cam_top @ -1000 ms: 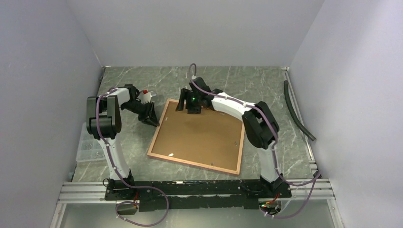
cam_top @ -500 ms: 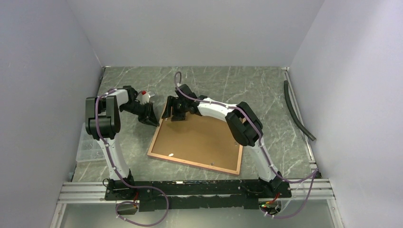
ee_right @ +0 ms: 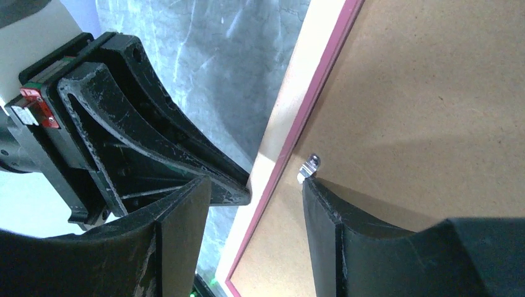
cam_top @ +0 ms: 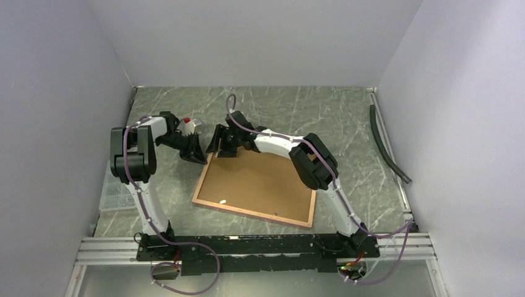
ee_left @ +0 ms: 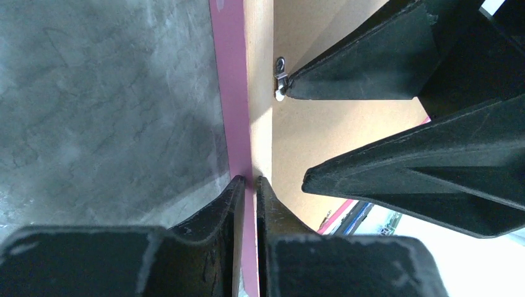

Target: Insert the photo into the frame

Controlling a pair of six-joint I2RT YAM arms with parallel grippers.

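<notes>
Top view: the frame (cam_top: 249, 211) lies back-up, centre of the picture, on the table (cam_top: 347, 124), with the backing board (cam_top: 263, 179) filling it. The left gripper (cam_top: 199, 154) sits at the frame's upper left edge. The right gripper (cam_top: 223, 143) is just beside it at the top left corner. The photo shows in no view.

Left wrist view: the fingers are pressed together on the pink rim, which runs up between them from bottom centre. A small metal clip (ee_left: 280, 74) sits upper centre, at one right-gripper fingertip.

Right wrist view: the jaws are spread astride the rim, one finger off the frame at lower left and one on the board just below the clip.

Judgement: the step is turning that clip to lock the board in. Hold the left pinch firm so the frame cannot slide. Push the clip sideways with the inner fingertip, not down into the board. Stay clear of the left fingers, which are very near.
</notes>
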